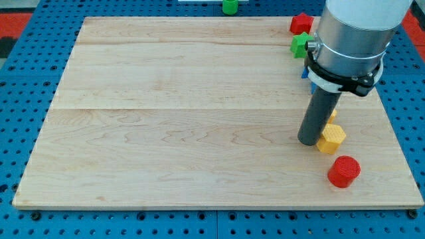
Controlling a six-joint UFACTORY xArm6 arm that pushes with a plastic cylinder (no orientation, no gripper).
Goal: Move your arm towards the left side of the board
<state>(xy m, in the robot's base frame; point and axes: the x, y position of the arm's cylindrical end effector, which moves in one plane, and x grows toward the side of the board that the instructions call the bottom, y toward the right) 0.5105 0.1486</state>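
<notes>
the arm [352, 33] enters from the view's top right, a wide grey cylinder with a black clamp ring, ending in a straight dark rod. my tip [309, 142] rests on the wooden board [186, 119] in its right part, a little below the middle height. there is no gripper on this arm, so nothing opens or closes; the rod simply stands upright on the surface.

just to the right of my tip lies a yellow hexagonal block [331, 138], touching or very nearly touching the rod. a second bit of yellow [332, 115] shows just above it, mostly hidden behind the rod, and its shape cannot be made out. below and to the right, near the board's bottom right corner, sits a red cylinder block [344, 171], apart from the yellow one.

near the board's top right corner there is a red block [301, 24] with an angular outline, and just below it a green block [300, 45] with a star-like outline, partly covered by the arm. a sliver of blue [305, 73] peeks out at the arm's left edge; its shape cannot be told. a green cylinder block [230, 6] stands beyond the board's top edge.

the board's left side lies well apart from my tip. the board rests on a blue perforated surface [26, 106].
</notes>
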